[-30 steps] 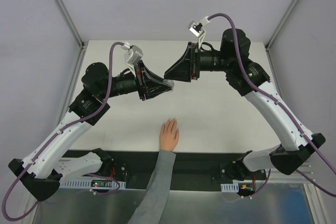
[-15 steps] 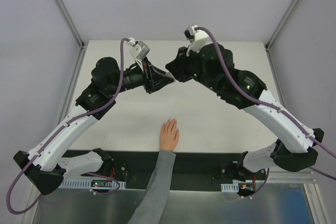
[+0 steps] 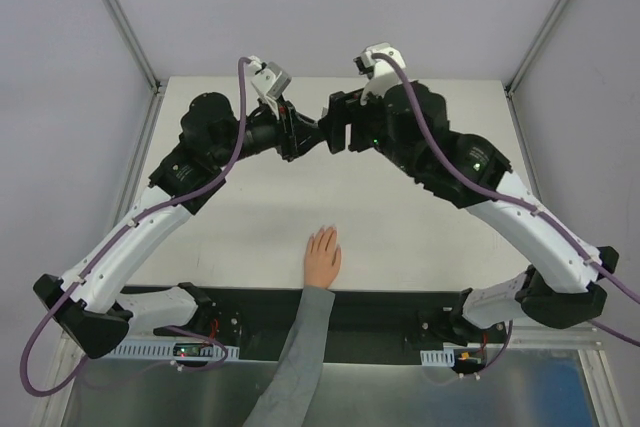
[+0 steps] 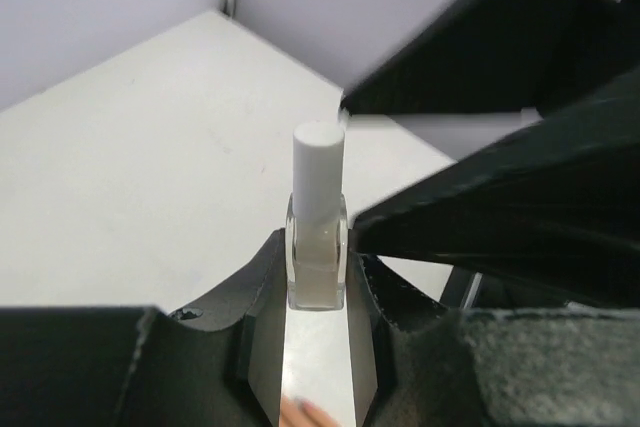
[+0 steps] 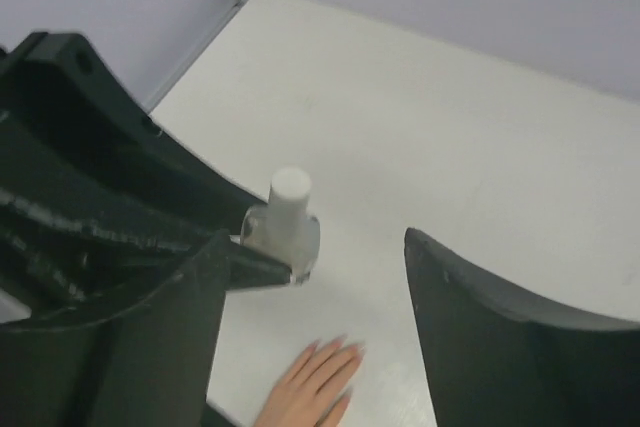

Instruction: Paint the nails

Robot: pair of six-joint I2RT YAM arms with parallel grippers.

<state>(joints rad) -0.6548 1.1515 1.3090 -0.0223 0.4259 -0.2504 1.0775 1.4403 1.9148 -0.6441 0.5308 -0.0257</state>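
Note:
A pale hand (image 3: 323, 257) lies flat near the table's front edge, its wrist in a grey sleeve. Its nails (image 5: 347, 349) show at the fingertips and look bare. My left gripper (image 3: 308, 137) is shut on a small white bottle (image 4: 318, 247) with a white cap (image 4: 318, 169), held upright above the table. Facing it, my right gripper (image 3: 334, 133) stands open. In the right wrist view the bottle (image 5: 286, 227) sits by the left finger (image 5: 170, 327) of that gripper (image 5: 318, 239), with a wide gap to the other finger.
White tabletop (image 3: 420, 217) with grey walls on three sides and metal posts at the back corners. Both arms arch high over the middle back of the table. The arm bases stand on the black rail (image 3: 380, 307) at the near edge.
My right gripper has swung round to face the left one and opened. The left gripper has carried the bottle back, toward it. The hand has not moved.

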